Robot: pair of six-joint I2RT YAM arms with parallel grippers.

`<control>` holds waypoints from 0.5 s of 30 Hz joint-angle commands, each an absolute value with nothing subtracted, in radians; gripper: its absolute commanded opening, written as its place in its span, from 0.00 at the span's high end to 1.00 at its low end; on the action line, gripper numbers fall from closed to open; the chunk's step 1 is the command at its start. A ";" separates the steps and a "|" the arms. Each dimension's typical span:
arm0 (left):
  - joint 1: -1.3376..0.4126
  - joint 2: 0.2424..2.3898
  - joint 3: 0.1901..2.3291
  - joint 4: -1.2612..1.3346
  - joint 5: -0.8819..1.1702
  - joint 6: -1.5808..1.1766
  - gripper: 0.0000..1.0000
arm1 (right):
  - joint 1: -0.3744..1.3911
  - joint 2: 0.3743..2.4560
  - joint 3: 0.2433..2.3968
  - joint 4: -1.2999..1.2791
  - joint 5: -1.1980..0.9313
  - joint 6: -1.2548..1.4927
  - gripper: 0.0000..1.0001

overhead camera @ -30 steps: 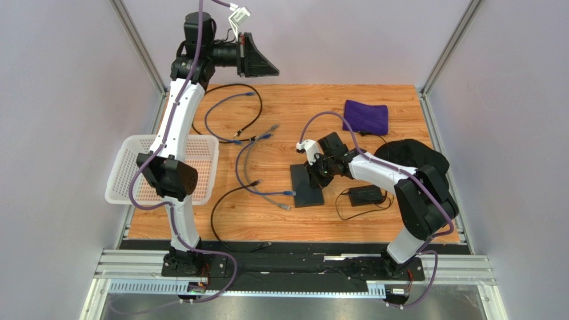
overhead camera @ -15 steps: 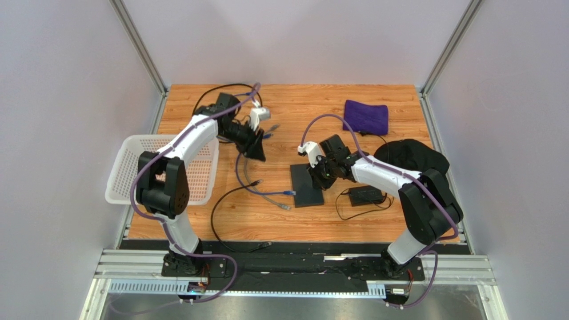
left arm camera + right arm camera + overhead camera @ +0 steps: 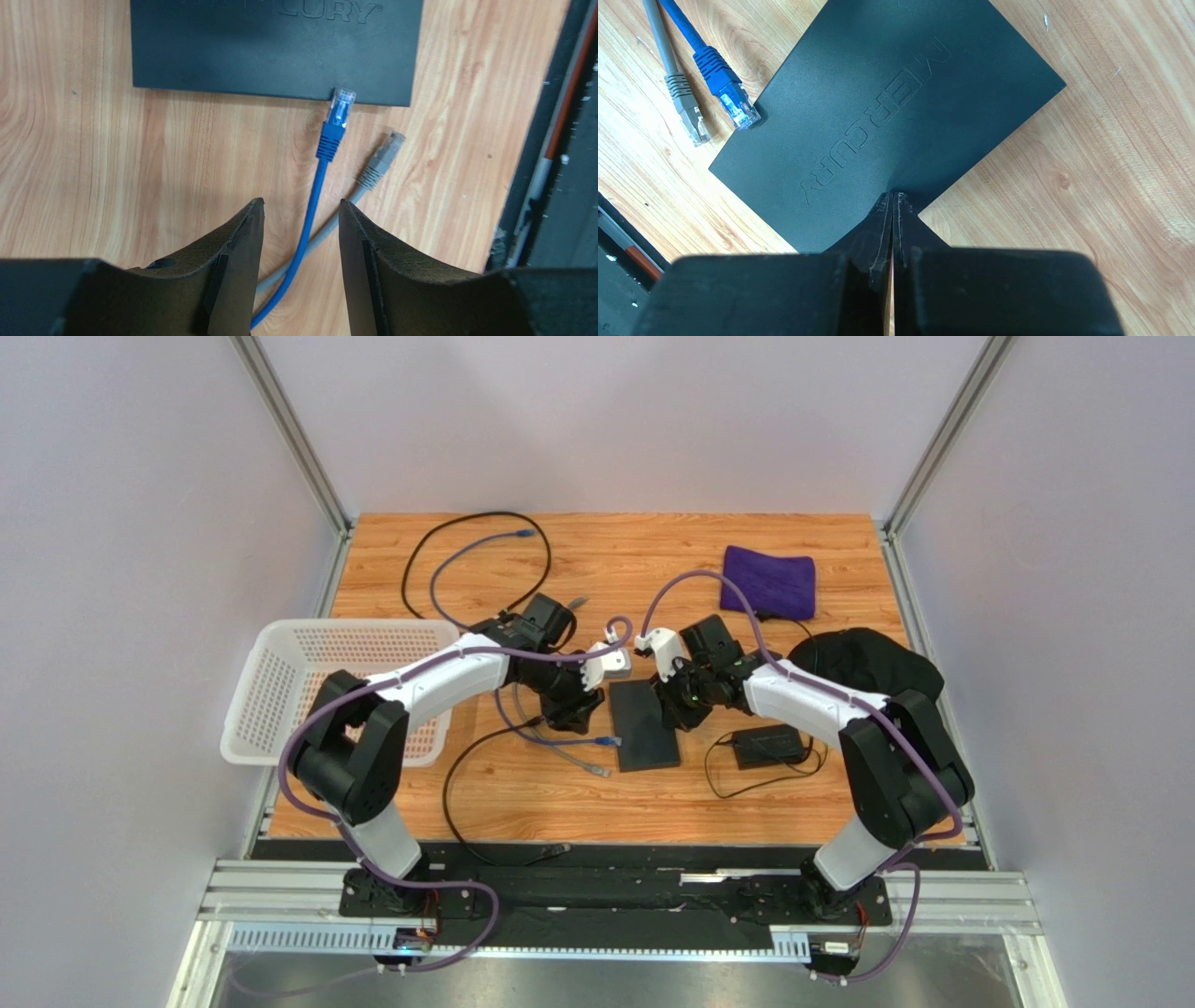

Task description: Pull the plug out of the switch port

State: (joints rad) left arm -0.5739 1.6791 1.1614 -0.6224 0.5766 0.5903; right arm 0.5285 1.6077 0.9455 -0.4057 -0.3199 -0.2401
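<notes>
The switch (image 3: pixel 643 724) is a flat matte-black box on the wooden table; it also shows in the left wrist view (image 3: pixel 277 42) and the right wrist view (image 3: pixel 885 119). A blue plug (image 3: pixel 335 129) has its clear tip on top of the switch's left edge; it also shows in the right wrist view (image 3: pixel 727 87). My left gripper (image 3: pixel 298 203) is open and empty, low over the table, with the blue cable running between its fingers, short of the plug. My right gripper (image 3: pixel 892 194) is shut and empty, its tips resting on the switch's top. From above, the left gripper (image 3: pixel 575 707) and right gripper (image 3: pixel 678 703) flank the switch.
A loose grey plug (image 3: pixel 379 159) lies beside the blue one. A white basket (image 3: pixel 281 686) stands at the left. A purple cloth (image 3: pixel 769 581), a black bag (image 3: pixel 856 658) and a black power brick (image 3: pixel 769 746) are at the right. Several cables lie at the back left.
My left arm has swung down from high at the back to the table, right beside the switch's left edge. My right gripper has stayed on the switch.
</notes>
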 commanded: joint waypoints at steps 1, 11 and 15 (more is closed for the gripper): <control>-0.612 1.710 1.170 -0.520 0.492 0.603 0.48 | 0.525 1.611 0.920 -0.453 -0.291 -0.242 1.00; -0.689 1.781 1.215 -0.654 0.480 0.667 0.48 | 0.520 1.601 0.908 -0.449 -0.301 -0.235 1.00; -0.701 1.813 1.229 -0.638 0.433 0.641 0.48 | 0.514 1.601 0.910 -0.454 -0.304 -0.224 1.00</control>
State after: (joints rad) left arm -0.6800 1.7878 1.1912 -0.6315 0.4732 0.6250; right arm 0.5243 1.6043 0.9405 -0.4026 -0.3241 -0.2352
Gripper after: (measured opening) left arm 0.521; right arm 0.005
